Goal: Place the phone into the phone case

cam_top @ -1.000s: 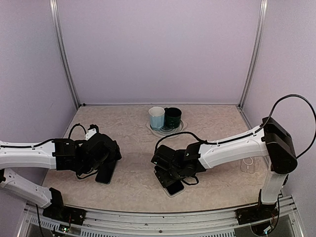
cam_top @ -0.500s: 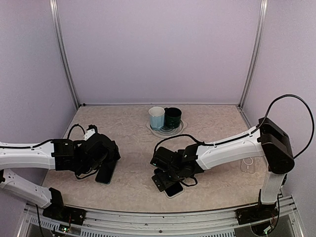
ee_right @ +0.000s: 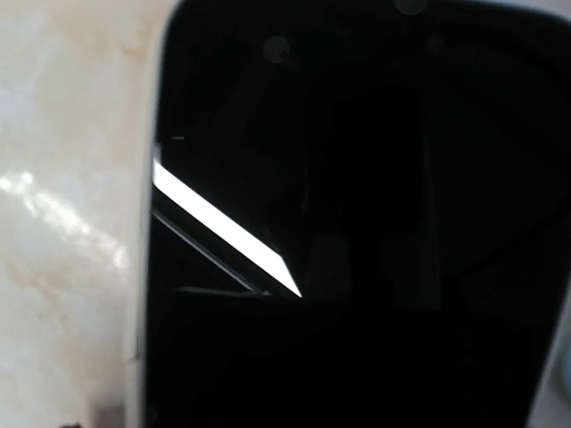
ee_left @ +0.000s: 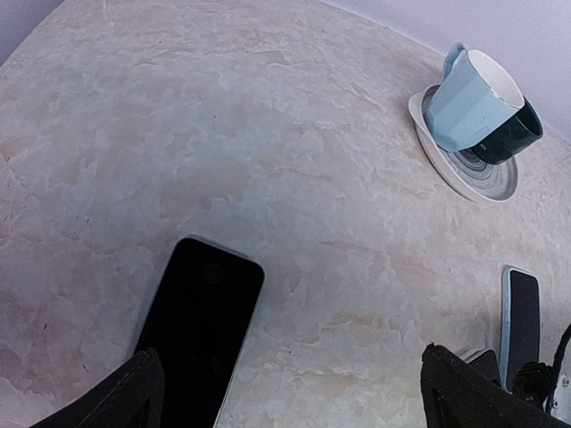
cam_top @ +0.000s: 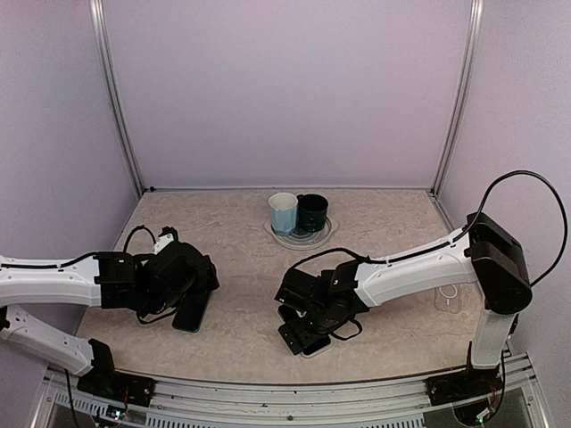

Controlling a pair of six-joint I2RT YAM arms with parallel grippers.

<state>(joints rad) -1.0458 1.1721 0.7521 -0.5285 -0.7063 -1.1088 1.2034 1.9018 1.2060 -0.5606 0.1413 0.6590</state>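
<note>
We find the phone (ee_right: 357, 178) nearest the front edge of the table (ee_left: 268, 134), right of centre, lying flat with its dark glass face up and a pale rim along its side. The right gripper (cam_top: 303, 332) is low directly over it and covers most of it in the top view. The right wrist view shows only the glass, so we cannot tell whether that pincer's wide-open fingers touch the phone.

To the left, slightly farther in, a black flat slab (ee_left: 201, 325) lies on the table. It is a handset, not a case. The left gripper (ee_left: 294, 388) hangs over its near end with fingers spread wide and nothing between them. The slab lies close by the left fingertip (ee_left: 134, 388).

At the right side, beside the right arm's upright link, a clear case (cam_top: 451, 297) lies flat, well apart from the phone.

Farthest back, at centre, a saucer (ee_left: 486, 174) carries a light blue cup (ee_left: 464, 102) and a dark cup (ee_left: 513, 138), touching each other.
</note>
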